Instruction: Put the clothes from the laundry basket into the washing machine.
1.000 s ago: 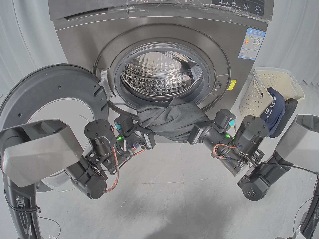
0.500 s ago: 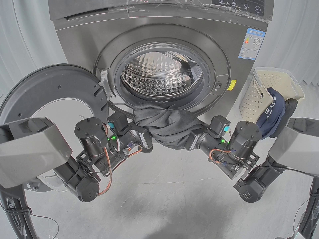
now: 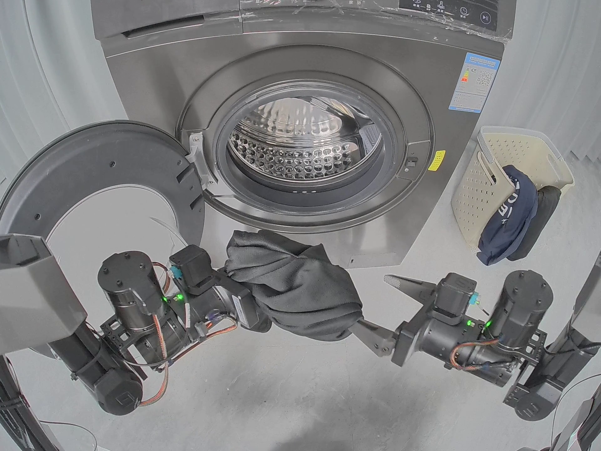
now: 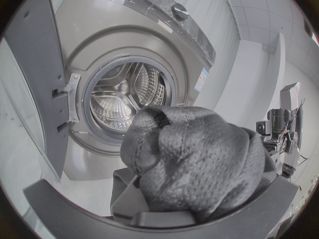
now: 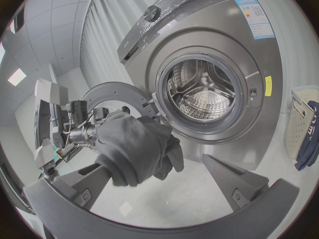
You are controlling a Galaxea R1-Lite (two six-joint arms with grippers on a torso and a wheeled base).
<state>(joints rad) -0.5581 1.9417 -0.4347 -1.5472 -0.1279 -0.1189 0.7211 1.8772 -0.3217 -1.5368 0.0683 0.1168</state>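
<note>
A dark grey garment hangs bunched in front of the washing machine, below its open drum. My left gripper is shut on the garment, and the cloth drapes over its fingers. My right gripper stands open just right of the bundle; one of its fingers touches or sits under the cloth, the other is bare. The laundry basket stands on the floor to the right of the machine. A navy garment and a black one hang over its rim.
The round door is swung wide open to the left, close behind my left arm. The machine's front panel lies just beyond the bundle. Bare grey floor stretches below both arms.
Both arms have drawn back from the drum's rim, carrying the grey garment off it. The right gripper has let go of the cloth and opened.
</note>
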